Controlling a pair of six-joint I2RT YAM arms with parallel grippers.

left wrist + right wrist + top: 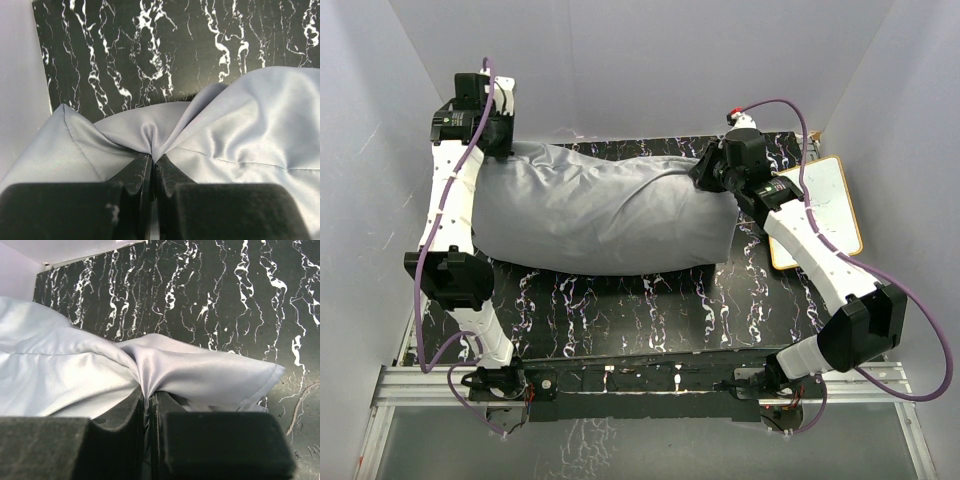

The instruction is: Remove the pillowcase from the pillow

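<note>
White walls (650, 60) close round a black, white-veined tabletop (650, 310), and the grey pillowcase (600, 215) is held up lengthwise above its far half, plump and wrinkled. The pillow is inside the pillowcase and fully hidden: no off-white cloth shows at either end, so I judge the removal barely begun, with the whole job of drawing the cover off left to do.

At the left end of the pillowcase, the left gripper (152, 161) is pinched tight on a gathered fold of grey fabric. At the right end of the pillowcase, the right gripper (148, 396) is clamped the same way on a bunched tuck beside a seamed corner. The 2 grips sit at opposite ends; which end is the open one I cannot tell.

Just right of the pillowcase, a small wood-framed whiteboard (830, 200) lies partly under the right arm, near any pull that way. The back wall stands close behind the pillowcase.
</note>
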